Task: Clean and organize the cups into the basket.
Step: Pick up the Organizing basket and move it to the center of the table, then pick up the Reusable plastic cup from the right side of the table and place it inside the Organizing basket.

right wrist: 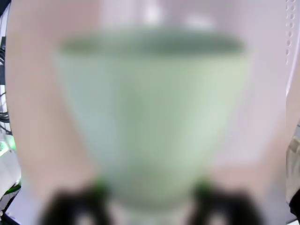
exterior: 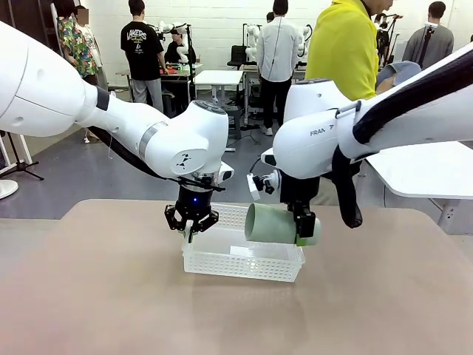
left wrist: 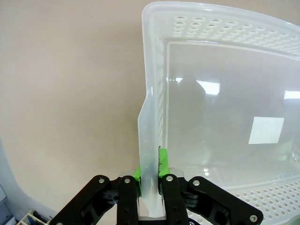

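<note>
A pale mint green cup (exterior: pixel 275 224) hangs on its side over the right part of the white basket (exterior: pixel 244 266), its mouth facing left. My right gripper (exterior: pixel 304 228) is shut on its narrow end; in the right wrist view the cup (right wrist: pixel 150 117) is a blurred green shape between the fingers (right wrist: pixel 202 192). My left gripper (exterior: pixel 191 224) is at the basket's left end, shut on the rim. The left wrist view shows its green pads (left wrist: pixel 164 164) pinching the basket (left wrist: pixel 154 112) wall from both sides. The basket holds nothing inside.
The tan table (exterior: pixel 96 296) stretches around the basket. A person in a yellow top (exterior: pixel 344 48) stands at the far side. A white table (exterior: pixel 421 170) stands at the right behind mine.
</note>
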Robot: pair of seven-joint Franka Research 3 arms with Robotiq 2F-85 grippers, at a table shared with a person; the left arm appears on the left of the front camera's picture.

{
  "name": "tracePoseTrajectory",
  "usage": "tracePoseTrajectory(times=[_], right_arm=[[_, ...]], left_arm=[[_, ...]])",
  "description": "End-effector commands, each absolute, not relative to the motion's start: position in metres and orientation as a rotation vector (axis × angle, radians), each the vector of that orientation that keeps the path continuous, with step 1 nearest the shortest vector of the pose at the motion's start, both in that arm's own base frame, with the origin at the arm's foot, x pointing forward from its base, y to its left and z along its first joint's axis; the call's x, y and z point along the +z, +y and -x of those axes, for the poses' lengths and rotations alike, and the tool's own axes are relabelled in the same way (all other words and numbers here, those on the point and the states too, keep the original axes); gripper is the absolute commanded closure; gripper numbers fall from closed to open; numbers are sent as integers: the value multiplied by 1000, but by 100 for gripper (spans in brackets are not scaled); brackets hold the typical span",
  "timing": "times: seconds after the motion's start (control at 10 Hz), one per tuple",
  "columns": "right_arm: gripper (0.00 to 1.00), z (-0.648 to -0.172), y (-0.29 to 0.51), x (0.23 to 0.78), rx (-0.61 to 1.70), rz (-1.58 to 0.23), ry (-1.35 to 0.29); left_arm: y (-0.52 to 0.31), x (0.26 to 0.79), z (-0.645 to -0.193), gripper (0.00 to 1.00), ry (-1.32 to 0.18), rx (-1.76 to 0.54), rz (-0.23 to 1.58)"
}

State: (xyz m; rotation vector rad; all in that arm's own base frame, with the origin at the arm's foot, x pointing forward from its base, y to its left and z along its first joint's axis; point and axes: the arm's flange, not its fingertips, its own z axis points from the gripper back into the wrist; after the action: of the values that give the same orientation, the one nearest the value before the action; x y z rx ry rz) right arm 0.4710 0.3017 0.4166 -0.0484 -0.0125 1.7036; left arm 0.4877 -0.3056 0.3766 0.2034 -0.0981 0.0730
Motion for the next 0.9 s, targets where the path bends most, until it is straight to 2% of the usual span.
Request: tracePoseTrajectory(times=[0.0, 0.4, 0.8], right_arm=[[19, -486, 311, 415, 1708, 22, -16], [19, -494, 333, 397, 1795, -113, -65], [19, -498, 327, 377, 1770, -179, -74]], left_arm=[[-305, 374, -487, 100, -95, 70, -208], [-305, 374, -487, 100, -95, 70, -208], [-305, 374, -487, 100, -95, 70, -208]])
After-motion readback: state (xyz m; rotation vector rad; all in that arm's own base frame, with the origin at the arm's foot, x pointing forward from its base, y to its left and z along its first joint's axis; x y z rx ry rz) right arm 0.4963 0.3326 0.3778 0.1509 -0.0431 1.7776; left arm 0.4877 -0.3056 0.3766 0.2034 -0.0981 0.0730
